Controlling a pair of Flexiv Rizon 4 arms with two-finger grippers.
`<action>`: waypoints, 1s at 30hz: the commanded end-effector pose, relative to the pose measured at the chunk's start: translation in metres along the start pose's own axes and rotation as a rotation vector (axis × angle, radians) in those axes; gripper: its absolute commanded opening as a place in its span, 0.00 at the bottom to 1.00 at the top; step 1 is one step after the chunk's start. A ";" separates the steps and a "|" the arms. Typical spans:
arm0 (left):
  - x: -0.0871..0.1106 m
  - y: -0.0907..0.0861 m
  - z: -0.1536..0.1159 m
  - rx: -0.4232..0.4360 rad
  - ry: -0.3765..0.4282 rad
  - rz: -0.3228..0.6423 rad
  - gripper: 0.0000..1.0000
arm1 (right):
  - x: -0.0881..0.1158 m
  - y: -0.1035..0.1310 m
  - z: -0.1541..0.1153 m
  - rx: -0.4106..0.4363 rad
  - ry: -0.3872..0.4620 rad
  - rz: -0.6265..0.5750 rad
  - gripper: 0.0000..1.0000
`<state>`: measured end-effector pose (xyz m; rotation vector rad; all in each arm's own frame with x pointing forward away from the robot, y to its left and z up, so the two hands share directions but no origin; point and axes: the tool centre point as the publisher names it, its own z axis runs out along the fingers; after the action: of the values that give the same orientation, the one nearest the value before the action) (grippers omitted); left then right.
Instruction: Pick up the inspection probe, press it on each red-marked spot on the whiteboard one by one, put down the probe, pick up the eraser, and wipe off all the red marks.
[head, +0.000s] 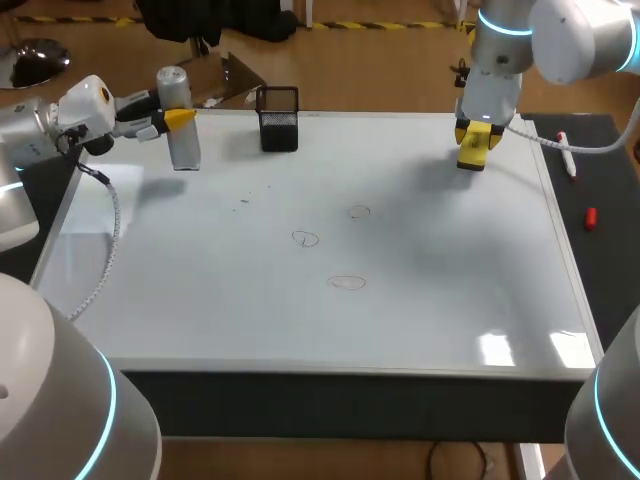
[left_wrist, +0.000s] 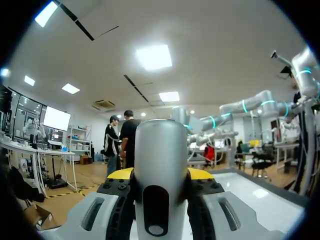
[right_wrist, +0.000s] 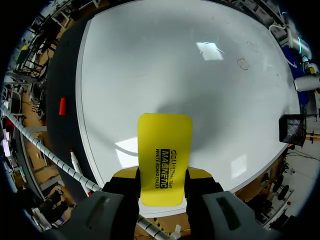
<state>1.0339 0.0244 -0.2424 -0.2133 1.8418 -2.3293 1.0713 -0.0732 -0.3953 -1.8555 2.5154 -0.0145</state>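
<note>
The inspection probe (head: 181, 128), a silver cylinder, hangs upright above the whiteboard's (head: 200, 300) far left corner. My left gripper (head: 178, 118) is shut on it from the side. In the left wrist view the probe (left_wrist: 161, 160) fills the gap between the yellow tips of the left gripper (left_wrist: 160, 176). A yellow eraser (head: 473, 148) is held over the far right of the board, and my right gripper (head: 472, 138) is shut on it. From the right wrist, the eraser (right_wrist: 165, 150) sticks out of the right gripper (right_wrist: 162, 176). Three faint thin rings (head: 305, 238) (head: 360, 211) (head: 347, 283) mark the board's middle.
A black mesh pen holder (head: 279, 118) stands at the far edge, right of the probe. On the dark mat (head: 600, 180) to the right of the board lie a marker (head: 566, 155) and a red cap (head: 591, 216).
</note>
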 end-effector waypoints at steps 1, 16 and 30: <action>0.001 -0.001 0.000 0.001 -0.003 0.003 0.00 | -0.013 0.002 -0.009 0.006 0.032 -0.066 0.00; 0.001 -0.001 0.000 0.001 -0.003 0.003 0.00 | -0.084 0.063 -0.037 0.087 -0.025 -0.247 0.00; 0.001 -0.001 0.000 0.001 -0.003 0.003 0.00 | -0.162 0.149 -0.033 0.066 -0.075 -0.336 0.00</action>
<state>1.0340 0.0243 -0.2425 -0.2134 1.8412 -2.3295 0.9807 0.1093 -0.3620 -2.1797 2.0973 0.0115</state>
